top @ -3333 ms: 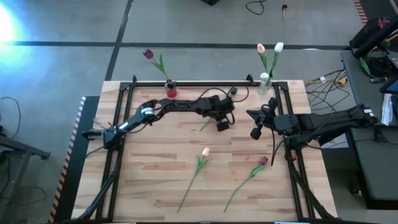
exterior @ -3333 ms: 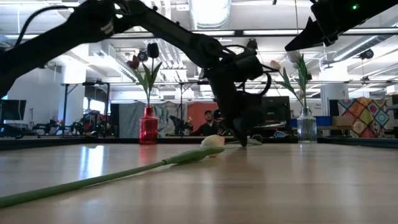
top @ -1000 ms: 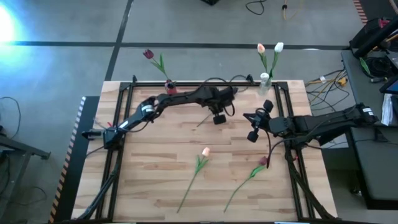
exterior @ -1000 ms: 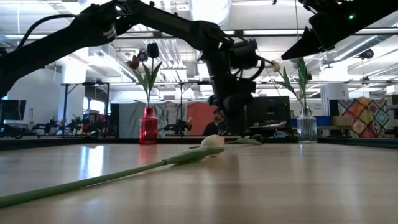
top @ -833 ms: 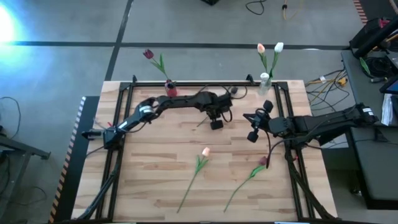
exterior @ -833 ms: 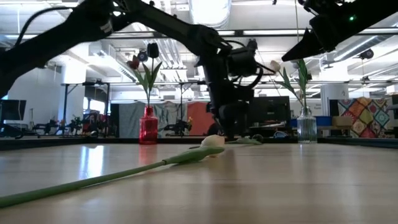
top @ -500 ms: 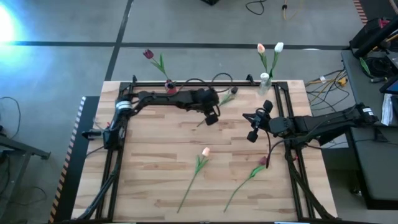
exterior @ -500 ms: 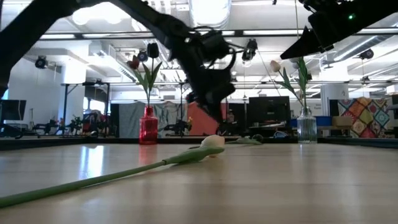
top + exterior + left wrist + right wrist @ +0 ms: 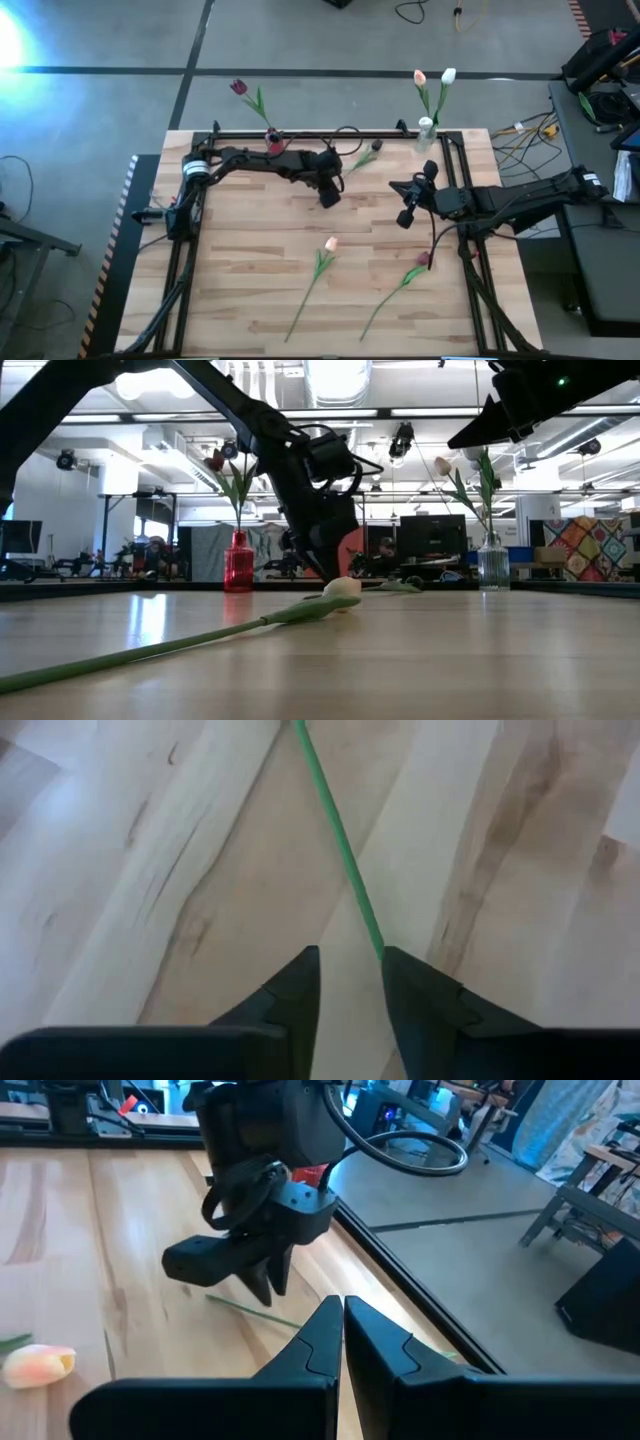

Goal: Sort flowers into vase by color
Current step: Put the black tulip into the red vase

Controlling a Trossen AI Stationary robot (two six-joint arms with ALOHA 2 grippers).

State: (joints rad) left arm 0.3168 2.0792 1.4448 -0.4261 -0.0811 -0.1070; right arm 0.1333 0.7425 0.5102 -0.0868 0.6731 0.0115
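My left gripper [image 9: 329,197] fingers narrowly parted over green stem [image 9: 340,860], far table centre; right gripper [image 9: 342,1320] fingers nearly together, empty.

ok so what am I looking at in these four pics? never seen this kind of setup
Two dark robot arms work at a wooden table, sorting fake tulips by colour. One picture looks straight down, one sits at tabletop level, and two come from cameras on the arms' wrists. At the far edge, a red vase holds a dark tulip, and a clear vase holds two pale tulips. A peach tulip, a dark-red tulip and a third flower lie loose. The left claw is open, with the third flower's stem running up to one finger; no firm grip shows. The right claw is shut, empty and raised.
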